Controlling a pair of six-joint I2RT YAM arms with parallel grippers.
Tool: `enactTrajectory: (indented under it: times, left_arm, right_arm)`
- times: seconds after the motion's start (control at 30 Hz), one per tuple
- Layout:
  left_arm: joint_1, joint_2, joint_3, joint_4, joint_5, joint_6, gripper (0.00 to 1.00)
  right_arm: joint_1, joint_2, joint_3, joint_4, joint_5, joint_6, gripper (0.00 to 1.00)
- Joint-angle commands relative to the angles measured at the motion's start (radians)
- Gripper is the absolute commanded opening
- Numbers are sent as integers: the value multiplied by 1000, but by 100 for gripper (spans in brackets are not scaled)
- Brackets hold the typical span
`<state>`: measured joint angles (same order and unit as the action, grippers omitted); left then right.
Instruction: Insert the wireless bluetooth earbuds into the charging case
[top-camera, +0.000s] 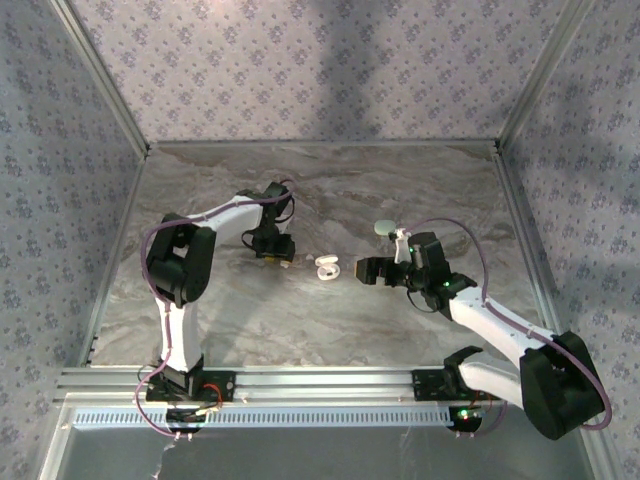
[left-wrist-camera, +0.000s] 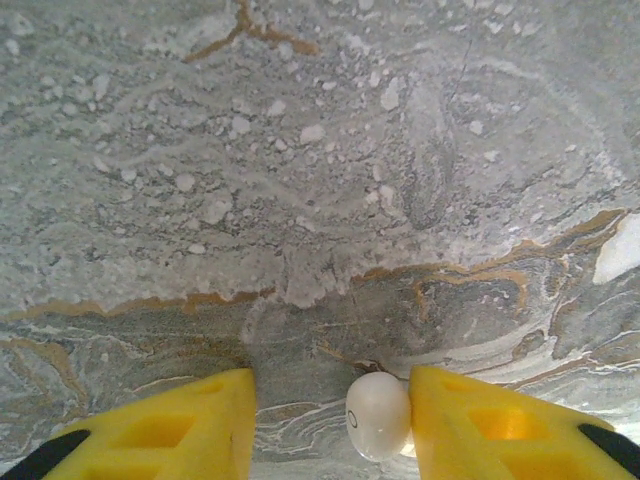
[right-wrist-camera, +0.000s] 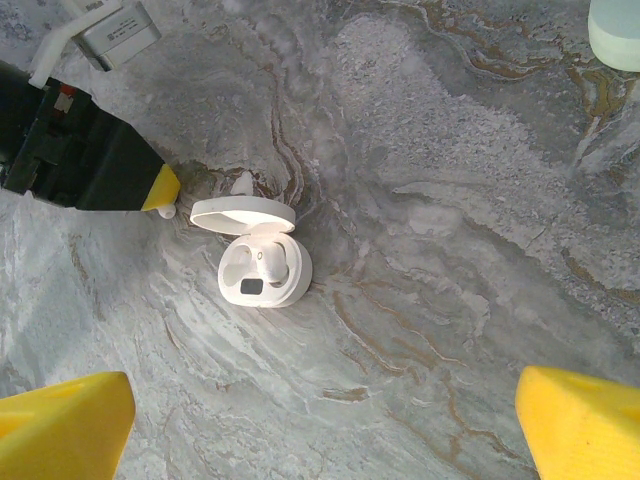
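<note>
Both arms are bolted at the near edge of the marbled grey table (top-camera: 330, 330). The left arm reaches toward 1 o'clock from its base and the right toward 10 o'clock. Mid-table, the open charging case (top-camera: 327, 268) lies flat with its lid (right-wrist-camera: 243, 213) standing back from the wells.

The right fingers (top-camera: 366, 270) hang just at the case's 3 o'clock, not touching it. In the right wrist view these yellow fingers (right-wrist-camera: 70, 425) stand wide apart with nothing between them. The case lies ahead of them, and a whitish seated earbud (right-wrist-camera: 268, 262) rests in one of its wells.

At the case's 9 o'clock the left fingers (top-camera: 275, 254) are low over the table. In the left wrist view they (left-wrist-camera: 480, 425) are apart, not clamped on anything. A loose earbud (left-wrist-camera: 378, 415) lies on the table between them, right against the inner face of the finger at 3 o'clock and clear of the other. From the right wrist it shows as a small white bit (right-wrist-camera: 166, 211) beside a yellow fingertip.

Farther back, at about 2 o'clock from the charging case and well apart from it, a pale green oval case (top-camera: 383, 228) rests on the table.
</note>
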<state>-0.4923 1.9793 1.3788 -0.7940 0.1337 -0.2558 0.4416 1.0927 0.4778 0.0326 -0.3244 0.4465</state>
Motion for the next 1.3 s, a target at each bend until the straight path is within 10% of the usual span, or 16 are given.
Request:
enactTrajectory:
  times: [0.0,1.27]
  left_arm:
    - [-5,1,17,-27,12,-18,43]
    - [8,0,6,-19,57,-41,28]
  right_arm:
    - [7,-11,27,-7,14,-20,100]
    - [8,-20,26,-11,17,-22,100]
